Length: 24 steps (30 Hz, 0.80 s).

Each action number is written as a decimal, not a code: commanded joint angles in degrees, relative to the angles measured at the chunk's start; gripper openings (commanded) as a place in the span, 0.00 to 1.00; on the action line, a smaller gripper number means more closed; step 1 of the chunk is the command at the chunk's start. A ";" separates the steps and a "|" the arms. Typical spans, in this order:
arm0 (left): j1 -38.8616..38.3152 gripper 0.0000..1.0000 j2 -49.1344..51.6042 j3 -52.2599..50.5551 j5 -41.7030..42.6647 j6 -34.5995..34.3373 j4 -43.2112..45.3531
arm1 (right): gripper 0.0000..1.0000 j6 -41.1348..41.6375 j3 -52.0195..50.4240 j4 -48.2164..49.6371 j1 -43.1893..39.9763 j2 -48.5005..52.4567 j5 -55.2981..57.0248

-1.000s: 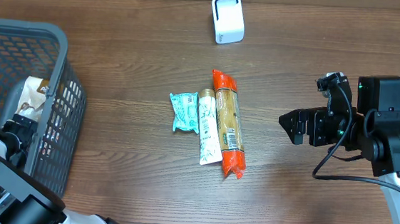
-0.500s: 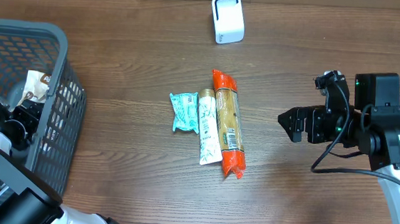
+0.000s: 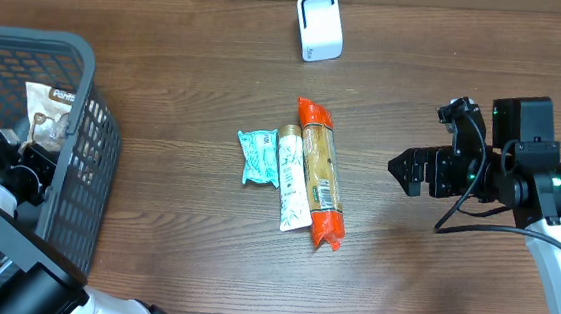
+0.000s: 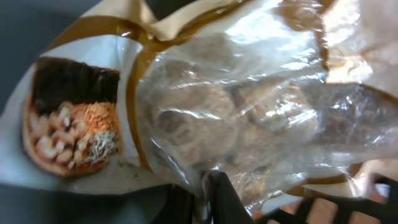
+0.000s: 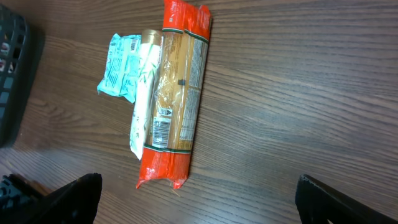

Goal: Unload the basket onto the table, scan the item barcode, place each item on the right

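1 snack bag (image 3: pixel 48 111), in basket (image 3: pixel 86 82): long axis near-to-far, label end far; left fingers (image 4: pixel 221 193) pinch it; right fingers (image 3: pixel 407 173) spread.

1. A dark wood-grain table (image 3: pixel 188 59) fills the overhead view.
2. A grey mesh basket (image 3: pixel 85 71) stands upright at the table's 9 o'clock edge, partly cut off by the frame.
3. A long orange-ended package (image 3: pixel 319 175) lies flat near the middle, its length running from 12 towards 6 o'clock (a barcode label faces up).
4. A cream tube (image 3: pixel 288 183) lies parallel along the package's 9 o'clock side, touching it.
5. A teal packet (image 3: pixel 256 155) sits at the tube's 9 o'clock side — against it, and shorter than both.
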 commanded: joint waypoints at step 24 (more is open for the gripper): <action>0.98 0.04 -35.95 5.29 5.40 -10.21 -10.29 | 1.00 0.13 1.44 0.33 -0.04 -0.04 -0.09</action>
